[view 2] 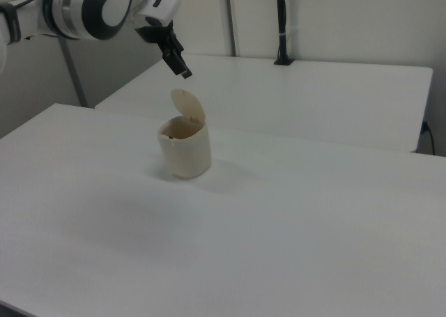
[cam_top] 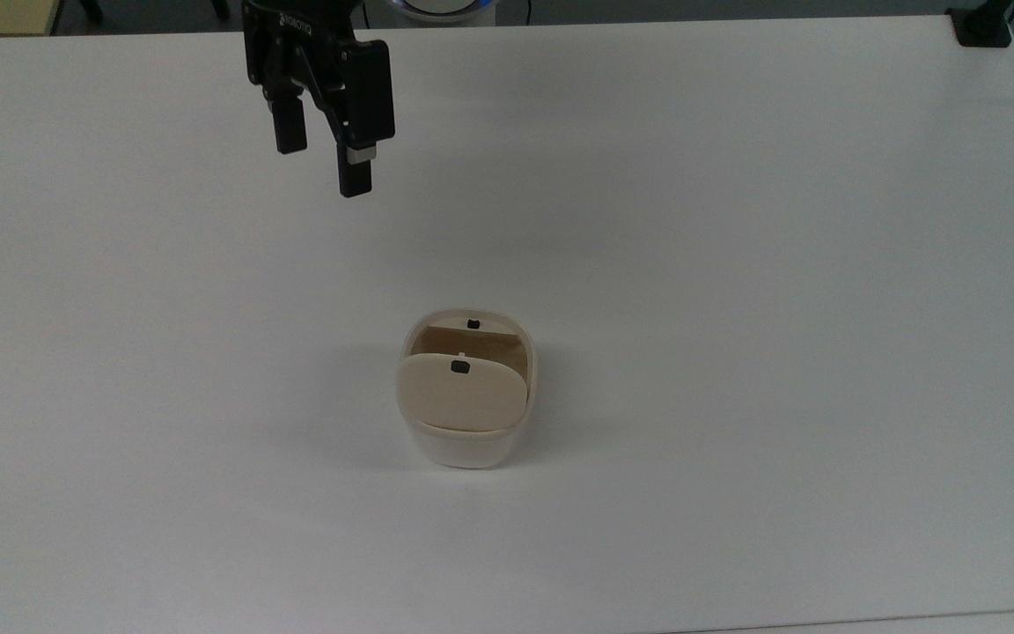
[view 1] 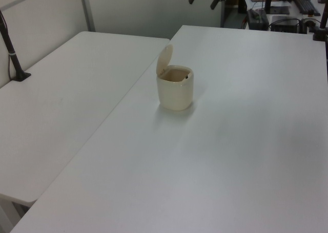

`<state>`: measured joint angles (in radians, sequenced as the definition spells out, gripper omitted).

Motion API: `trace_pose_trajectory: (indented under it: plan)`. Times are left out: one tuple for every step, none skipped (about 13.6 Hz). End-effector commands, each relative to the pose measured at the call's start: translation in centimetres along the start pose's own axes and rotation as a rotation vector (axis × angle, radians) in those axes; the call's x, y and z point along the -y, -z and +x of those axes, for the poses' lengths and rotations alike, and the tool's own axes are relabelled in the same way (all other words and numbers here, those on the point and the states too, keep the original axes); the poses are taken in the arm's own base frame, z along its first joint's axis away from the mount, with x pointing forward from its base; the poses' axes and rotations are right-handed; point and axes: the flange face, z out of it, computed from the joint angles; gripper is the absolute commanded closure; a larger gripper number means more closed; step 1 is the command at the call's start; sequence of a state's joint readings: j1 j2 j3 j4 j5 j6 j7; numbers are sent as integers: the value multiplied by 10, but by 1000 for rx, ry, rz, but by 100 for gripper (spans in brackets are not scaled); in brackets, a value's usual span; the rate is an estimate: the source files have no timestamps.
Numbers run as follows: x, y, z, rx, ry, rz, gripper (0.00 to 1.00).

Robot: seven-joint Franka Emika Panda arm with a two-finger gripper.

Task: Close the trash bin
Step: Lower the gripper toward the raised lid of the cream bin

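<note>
The cream-white trash bin (cam_top: pixel 465 445) stands near the middle of the white table (cam_top: pixel 736 264), and its beige lid (cam_top: pixel 461 394) is tipped up on its hinge so the inside shows. A small black button sits on the lid. The bin (view 1: pixel 176 92) with raised lid (view 1: pixel 165 58) also shows in the left view, and the bin (view 2: pixel 185 150) in the right view. My black gripper (cam_top: pixel 322 171) hangs in the air toward the top view's upper left, well apart from the bin. It is open, with nothing between its fingers. It also appears as the gripper (view 1: pixel 203 1) and the gripper (view 2: pixel 181 65).
A black clamp (cam_top: pixel 982 26) grips the table's corner at the top view's upper right. A second white table (view 1: pixel 61 89) adjoins along the left view's left, with a black pole (view 1: pixel 10 48) clamped to it. Desk equipment (view 1: pixel 287 7) stands beyond the far edge.
</note>
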<state>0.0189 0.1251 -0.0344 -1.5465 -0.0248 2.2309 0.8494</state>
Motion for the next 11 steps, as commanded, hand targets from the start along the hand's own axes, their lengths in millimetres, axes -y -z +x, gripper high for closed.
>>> trace_pose_trajectory:
  plan:
    - [27,-13,11,-34,-51,25,37]
    - [34,-17,5,-29,-44,28,48]
    - [36,-21,3,-28,-40,27,66]
    - [39,-28,3,-41,-38,46,88]
    - [44,-36,-2,-41,-41,53,92]
    - [60,-44,-9,-63,-38,49,100]
    - [72,-54,-13,-109,-69,30,100]
    - [77,-59,-12,-132,-105,24,100]
    - [87,-71,-19,-158,-115,23,100]
    - [93,-80,-26,-171,-116,26,100]
    - [98,-97,-37,-187,-125,25,100]
